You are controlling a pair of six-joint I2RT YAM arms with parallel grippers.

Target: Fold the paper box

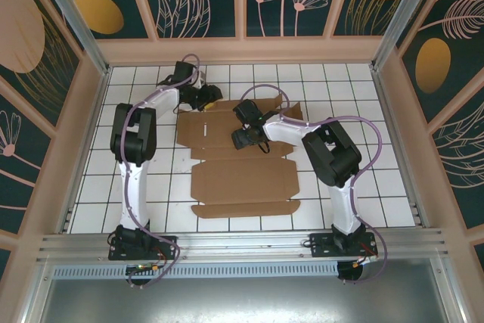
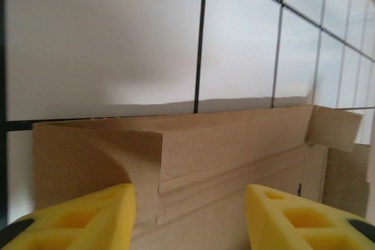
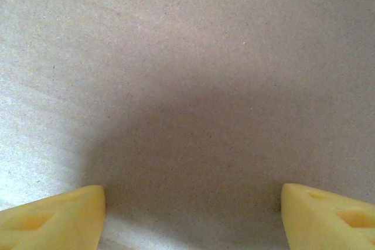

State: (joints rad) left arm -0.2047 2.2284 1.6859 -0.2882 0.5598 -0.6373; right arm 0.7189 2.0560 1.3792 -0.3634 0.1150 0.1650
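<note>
While most of its panels lie unfolded, the item is entered as early-stage work.

Item: paper box (image 1: 242, 175), plain brown cardboard, a die-cut sheet with creases, flaps and a slot. Location: spread on the white tiled table (image 1: 393, 187).

Condition: near panels and side flaps flat on the tiles in the top view. At the box's far edge, the left wrist view shows a long far flap (image 2: 234, 139) raised off the tiles, with a small side tab (image 2: 335, 127) bent at its right end. No walls locked, no closed corners seen.

Left gripper (image 1: 206, 97): at the box's far-left corner. Yellow fingers (image 2: 88, 215) spread, the raised flap just beyond them, nothing clamped between them (image 2: 190, 209).

Right gripper (image 1: 242, 140): over the box's far-middle panel. Jaws released and wide (image 3: 193, 209), cardboard close under the tips; contact cannot be told.

Progress, judged: one edge begun, roughly the first fold of several.

Outstanding, judged: stand the remaining long wall, raise the side flaps, tuck the tabs, bring the lid panel over and seat it.

Handling note: thin board, likely to spring back unless pinned while folded.
</note>
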